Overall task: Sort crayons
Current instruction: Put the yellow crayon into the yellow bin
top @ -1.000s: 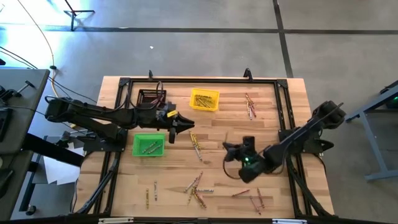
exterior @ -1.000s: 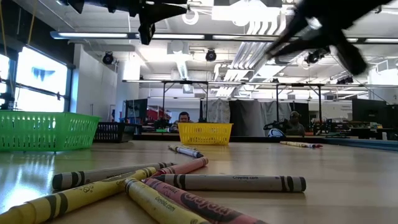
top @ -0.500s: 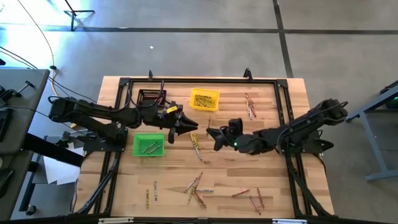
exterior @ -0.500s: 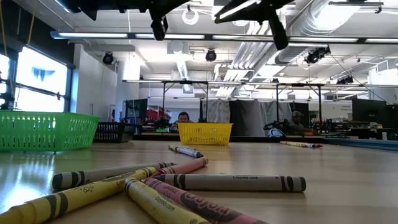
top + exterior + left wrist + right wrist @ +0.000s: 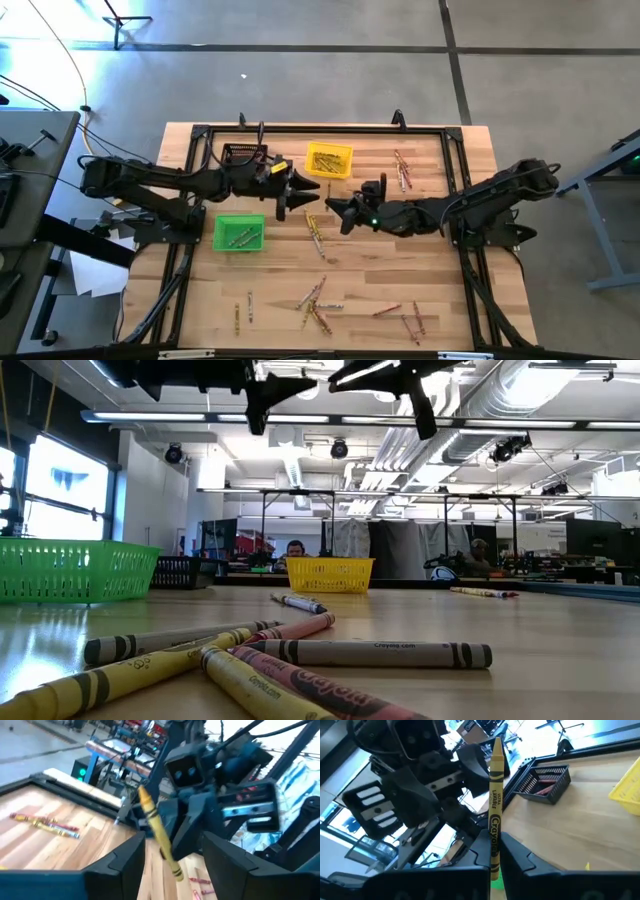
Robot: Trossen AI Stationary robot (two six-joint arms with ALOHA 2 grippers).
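Nearest in the low view, a loose pile of crayons point(image 5: 290, 655) lies on the wooden surface point(image 5: 350, 265). In the high view more crayons are scattered toward 6 o'clock and near 1 o'clock. Above mid-surface the two arms meet tip to tip. The right tool point(image 5: 332, 207) is clenched on a yellow crayon point(image 5: 494, 820), grasping its lower end. The left tool point(image 5: 312, 190) faces it at 9 o'clock, released, its fingers point(image 5: 122, 857) spread either side of that crayon. Beyond sit the green bin point(image 5: 239, 233), black bin point(image 5: 244, 156) and yellow bin point(image 5: 329, 160).
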